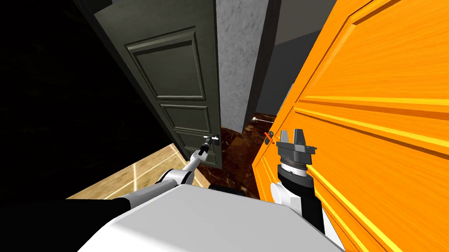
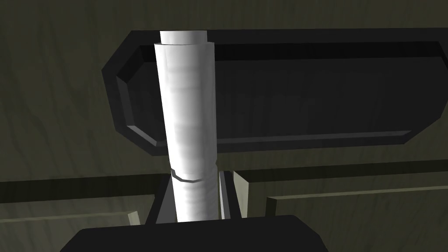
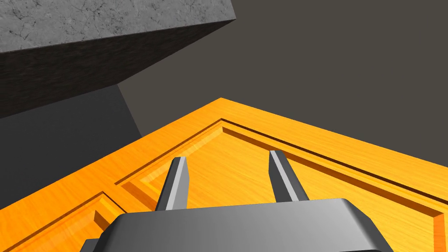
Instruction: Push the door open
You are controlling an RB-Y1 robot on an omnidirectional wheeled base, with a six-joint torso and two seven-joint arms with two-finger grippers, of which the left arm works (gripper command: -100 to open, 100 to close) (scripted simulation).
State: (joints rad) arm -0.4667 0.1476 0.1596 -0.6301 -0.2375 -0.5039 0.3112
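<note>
Grasp looks secured: left end effector (image 1: 210,141) clamps the white handle (image 2: 186,109) of the ajar dark green door (image 1: 173,83), right end effector (image 1: 291,133) hangs open right of it, so a steady forward push seems next.

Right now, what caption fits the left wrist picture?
Left gripper shut on the white cylindrical handle of the dark olive panelled door.

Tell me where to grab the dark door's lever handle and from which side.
Take the lever handle by its straight round shaft, one finger on each side, coming head-on at the dark green door. The shaft stands off its black plate, leaving finger room behind. The left gripper is shut on it that way.
</note>
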